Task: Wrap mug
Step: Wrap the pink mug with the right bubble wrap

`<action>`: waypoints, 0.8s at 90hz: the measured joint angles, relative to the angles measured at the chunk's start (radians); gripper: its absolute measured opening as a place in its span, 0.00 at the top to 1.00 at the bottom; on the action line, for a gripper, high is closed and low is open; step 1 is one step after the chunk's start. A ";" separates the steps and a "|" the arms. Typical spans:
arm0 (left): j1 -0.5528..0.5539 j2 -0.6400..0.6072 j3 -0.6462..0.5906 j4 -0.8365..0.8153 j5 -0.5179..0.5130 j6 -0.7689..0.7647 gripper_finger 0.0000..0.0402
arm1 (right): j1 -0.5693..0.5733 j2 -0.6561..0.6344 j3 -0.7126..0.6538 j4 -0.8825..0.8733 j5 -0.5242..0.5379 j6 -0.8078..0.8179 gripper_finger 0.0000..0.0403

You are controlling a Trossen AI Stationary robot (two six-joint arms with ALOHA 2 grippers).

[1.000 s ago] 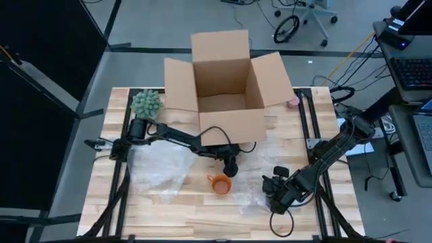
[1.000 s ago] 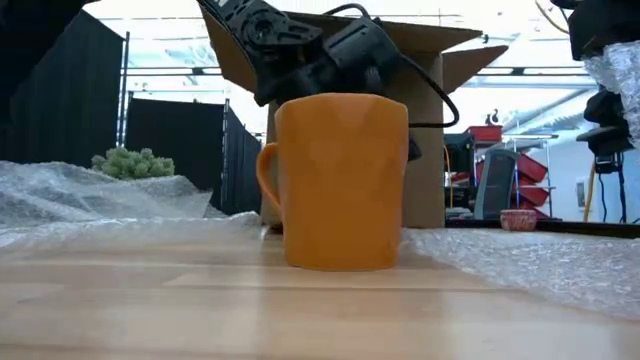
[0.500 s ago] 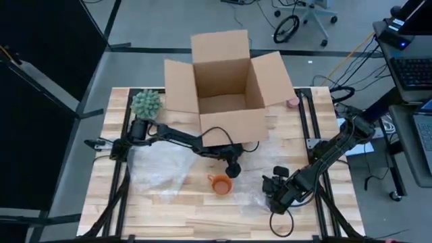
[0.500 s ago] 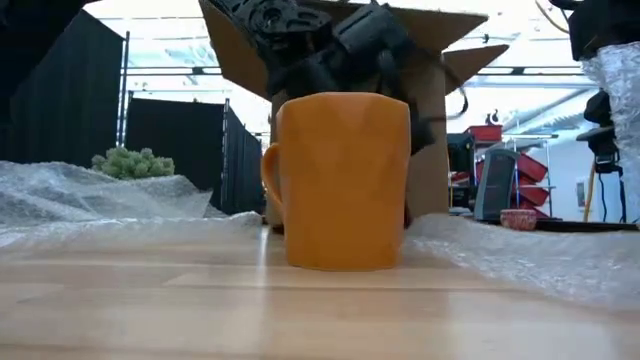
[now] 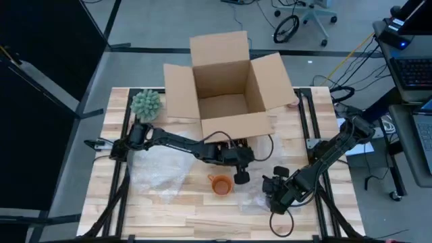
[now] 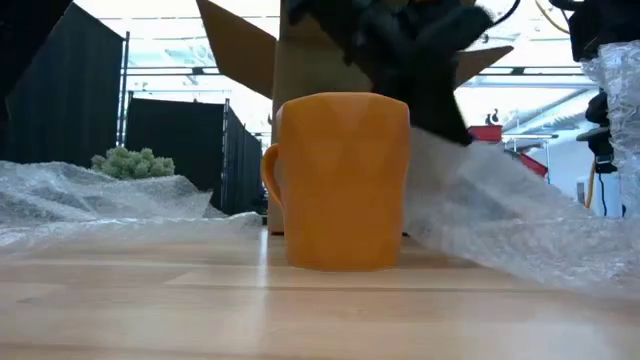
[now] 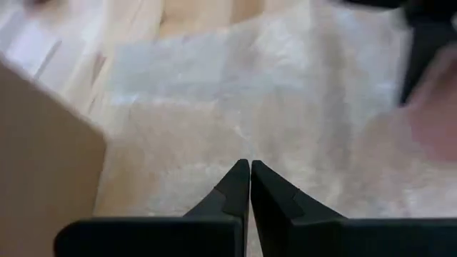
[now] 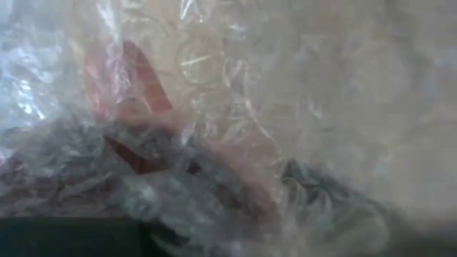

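Orange mug [image 5: 220, 183] is standing upright on the table [image 5: 175, 216], just beside the bubble wrap sheet [image 5: 260, 192]. Left tool [image 5: 239, 177], fingers pinched together on that sheet's edge, is lifting it toward the mug, likely to cover it. Right tool [image 5: 273, 196] is gripping the sheet's other side, probably anchoring it.
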 joint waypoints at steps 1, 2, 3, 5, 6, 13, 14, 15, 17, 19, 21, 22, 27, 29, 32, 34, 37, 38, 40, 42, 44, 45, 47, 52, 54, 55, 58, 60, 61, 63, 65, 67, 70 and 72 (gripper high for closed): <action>-0.003 0.000 0.005 0.000 0.000 0.000 1.00 | 0.000 0.000 0.000 0.000 0.000 0.001 0.62; -0.006 0.000 0.010 0.000 0.000 0.000 1.00 | 0.000 0.000 0.000 0.000 0.000 0.002 0.62; -0.009 0.000 0.015 0.000 0.000 0.000 1.00 | 0.000 0.000 0.000 0.000 0.000 0.002 0.62; -0.014 0.000 0.027 0.000 0.000 0.000 1.00 | 0.000 0.000 0.000 0.000 0.000 0.002 0.62; -0.018 0.000 0.032 0.001 0.000 0.000 1.00 | 0.000 0.000 0.000 0.000 0.000 0.002 0.62; -0.042 -0.001 0.068 0.004 0.000 0.003 1.00 | 0.000 0.000 0.000 -0.001 0.000 0.002 0.62; -0.045 -0.001 0.074 0.003 0.000 0.004 1.00 | 0.000 0.000 0.000 -0.001 0.000 0.002 0.62; -0.049 -0.001 0.080 0.003 0.001 0.006 1.00 | 0.000 0.000 0.000 -0.001 0.000 0.002 0.62; -0.056 -0.001 0.090 0.004 0.003 0.009 1.00 | 0.000 0.000 0.000 -0.002 0.000 0.002 0.62; -0.063 -0.001 0.099 0.005 0.006 0.011 1.00 | 0.000 0.000 0.000 -0.002 0.000 0.002 0.62; -0.071 -0.002 0.107 0.009 0.009 0.018 1.00 | 0.000 0.000 0.000 -0.002 0.000 0.002 0.62; -0.075 -0.002 0.110 0.011 0.010 0.022 1.00 | 0.000 0.000 0.000 -0.002 0.000 0.002 0.62; -0.092 -0.004 0.116 0.028 0.014 0.035 1.00 | 0.000 0.000 0.000 -0.002 0.000 0.002 0.62; -0.100 -0.004 0.116 0.030 0.015 0.035 1.00 | 0.000 0.000 0.000 -0.002 0.000 0.002 0.62; -0.108 -0.004 0.116 0.033 0.019 0.035 1.00 | 0.000 0.000 0.000 -0.002 0.000 0.002 0.62; -0.113 -0.004 0.116 0.035 0.020 0.035 1.00 | 0.000 0.000 0.000 -0.001 0.000 0.002 0.62; -0.120 -0.003 0.115 0.036 0.021 0.034 1.00 | 0.000 0.000 0.000 0.002 0.000 0.002 0.62; -0.122 -0.003 0.115 0.036 0.021 0.034 1.00 | 0.000 0.000 0.000 0.004 0.000 0.002 0.62; -0.124 -0.003 0.115 0.037 0.020 0.033 1.00 | 0.000 0.000 0.000 0.010 0.000 0.002 0.62; -0.127 -0.003 0.115 0.040 0.020 0.033 1.00 | 0.000 0.000 0.000 0.016 0.000 0.002 0.62; -0.128 -0.003 0.115 0.042 0.020 0.031 1.00 | 0.000 0.000 0.000 0.024 0.001 0.002 0.62; -0.128 -0.003 0.115 0.042 0.020 0.030 1.00 | 0.000 0.000 0.000 0.027 0.001 0.002 0.62; -0.130 -0.003 0.115 0.041 0.020 0.028 1.00 | 0.000 0.000 0.000 0.033 0.001 0.002 0.62; -0.133 0.001 0.115 0.042 0.018 0.028 1.00 | 0.000 0.000 0.000 0.035 0.001 0.002 0.62; -0.135 0.003 0.115 0.039 0.015 0.029 1.00 | 0.000 0.000 0.000 0.035 0.001 0.002 0.62; -0.135 0.004 0.115 0.038 0.013 0.029 1.00 | 0.000 0.000 0.000 0.035 0.001 0.002 0.62; -0.135 0.006 0.115 0.034 0.004 0.030 1.00 | 0.001 0.000 0.000 0.034 0.001 0.002 0.62; -0.135 0.006 0.114 0.032 -0.004 0.030 1.00 | 0.001 0.000 0.000 0.034 0.001 0.002 0.62; -0.135 0.006 0.113 0.030 -0.009 0.030 1.00 | 0.001 0.000 0.000 0.034 0.001 0.002 0.62; -0.135 0.005 0.113 0.027 -0.020 0.030 1.00 | 0.001 0.000 0.000 0.034 0.001 0.002 0.62; -0.135 0.002 0.113 0.025 -0.033 0.030 1.00 | 0.001 0.000 0.000 0.034 0.001 0.002 0.62; -0.135 -0.001 0.113 0.023 -0.043 0.027 1.00 | 0.001 0.000 0.000 0.034 0.001 0.002 0.62; -0.134 -0.005 0.114 0.014 -0.061 0.026 1.00 | 0.001 0.000 0.000 0.033 0.001 0.002 0.62; -0.132 -0.007 0.115 0.004 -0.071 0.025 1.00 | 0.001 0.000 0.000 0.033 0.001 0.002 0.62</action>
